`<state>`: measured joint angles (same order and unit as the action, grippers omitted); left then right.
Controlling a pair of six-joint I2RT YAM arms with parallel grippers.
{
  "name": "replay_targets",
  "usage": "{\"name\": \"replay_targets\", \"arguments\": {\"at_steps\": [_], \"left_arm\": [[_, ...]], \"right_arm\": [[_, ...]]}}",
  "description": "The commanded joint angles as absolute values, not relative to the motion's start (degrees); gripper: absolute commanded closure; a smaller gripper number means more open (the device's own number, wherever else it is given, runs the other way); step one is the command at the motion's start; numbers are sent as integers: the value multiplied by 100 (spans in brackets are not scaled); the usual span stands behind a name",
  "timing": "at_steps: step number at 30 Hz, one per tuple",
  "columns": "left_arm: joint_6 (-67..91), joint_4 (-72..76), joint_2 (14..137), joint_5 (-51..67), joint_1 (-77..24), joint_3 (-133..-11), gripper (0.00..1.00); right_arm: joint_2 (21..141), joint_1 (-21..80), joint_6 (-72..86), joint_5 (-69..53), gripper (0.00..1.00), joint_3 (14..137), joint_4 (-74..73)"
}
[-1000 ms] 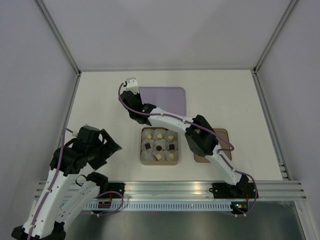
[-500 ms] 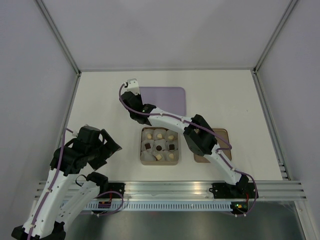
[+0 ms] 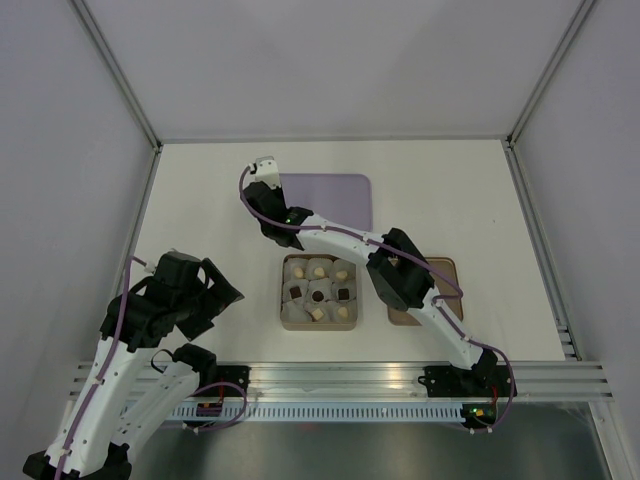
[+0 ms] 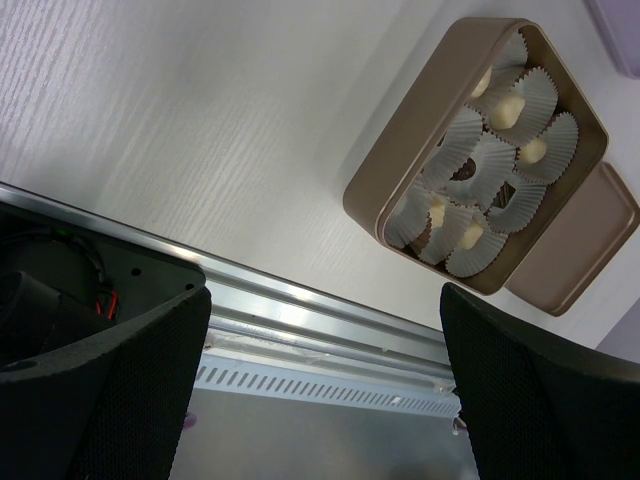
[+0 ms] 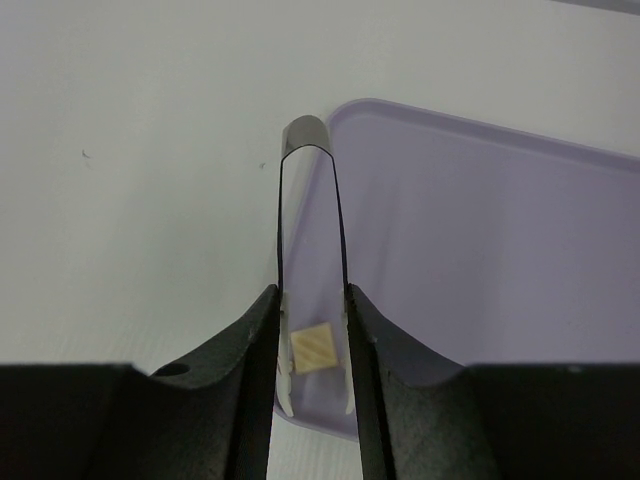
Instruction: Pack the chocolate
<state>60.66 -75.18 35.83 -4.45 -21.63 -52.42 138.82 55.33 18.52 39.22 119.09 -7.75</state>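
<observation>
One pale tan chocolate cube point(image 5: 316, 350) sits below the white pads point(image 5: 286, 385) of my right gripper point(image 5: 316, 385), at the near corner of the purple tray point(image 5: 480, 260). The jaws are part open above the cube, and a thin dark strip loops forward from them. From above, the right gripper point(image 3: 262, 170) is at the tray's far left corner point(image 3: 325, 200). The tan box point(image 3: 318, 293) holds white paper cups with several tan and dark chocolates point(image 3: 317, 296); the box also shows in the left wrist view point(image 4: 480, 160). My left gripper point(image 3: 225, 297) is wide open and empty, left of the box.
The flat brown lid point(image 3: 440, 272) lies right of the box, partly under my right arm; it also shows in the left wrist view point(image 4: 575, 245). A metal rail point(image 3: 340, 375) runs along the near table edge. Walls close in the table on the left, right and back.
My right gripper has shifted slightly at the tray's far left corner. The left arm has not moved.
</observation>
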Motion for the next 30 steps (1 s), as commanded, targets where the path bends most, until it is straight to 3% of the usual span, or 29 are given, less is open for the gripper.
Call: {"name": "replay_targets", "arguments": {"at_steps": [1, 30], "left_arm": [[5871, -7435, 3577, -527, -2188, -5238, 0], [5783, -7479, 3568, -632, -2180, -5273, 0]], "right_arm": [[14010, 5476, 1758, 3858, 63, 12146, -501], [14476, 5379, 1397, 3779, 64, 12779, 44]]}}
